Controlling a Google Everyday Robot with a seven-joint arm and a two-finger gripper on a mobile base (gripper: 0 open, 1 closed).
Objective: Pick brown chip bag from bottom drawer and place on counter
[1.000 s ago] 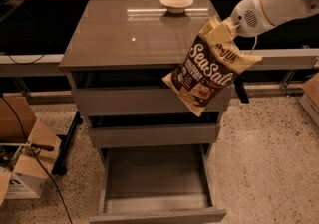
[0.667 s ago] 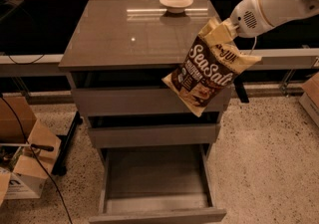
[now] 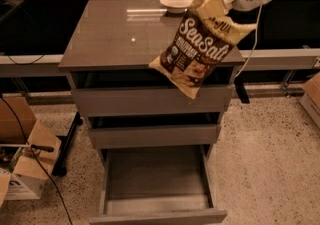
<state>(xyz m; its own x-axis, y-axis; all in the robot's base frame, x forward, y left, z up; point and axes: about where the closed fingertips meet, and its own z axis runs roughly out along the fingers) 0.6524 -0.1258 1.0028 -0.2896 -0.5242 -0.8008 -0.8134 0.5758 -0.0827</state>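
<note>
One top corner: we are pinching the floppy, likely light chip bag [image 3: 199,51] there, gripper [image 3: 223,2] above the counter's [image 3: 110,34] right edge.

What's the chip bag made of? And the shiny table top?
The brown chip bag, hanging from the gripper at upper right, looks like thin plastic film: it is crinkled and creased. The counter looks like polished glass or laminate, grey-brown and glossy, since lights reflect in it.
</note>
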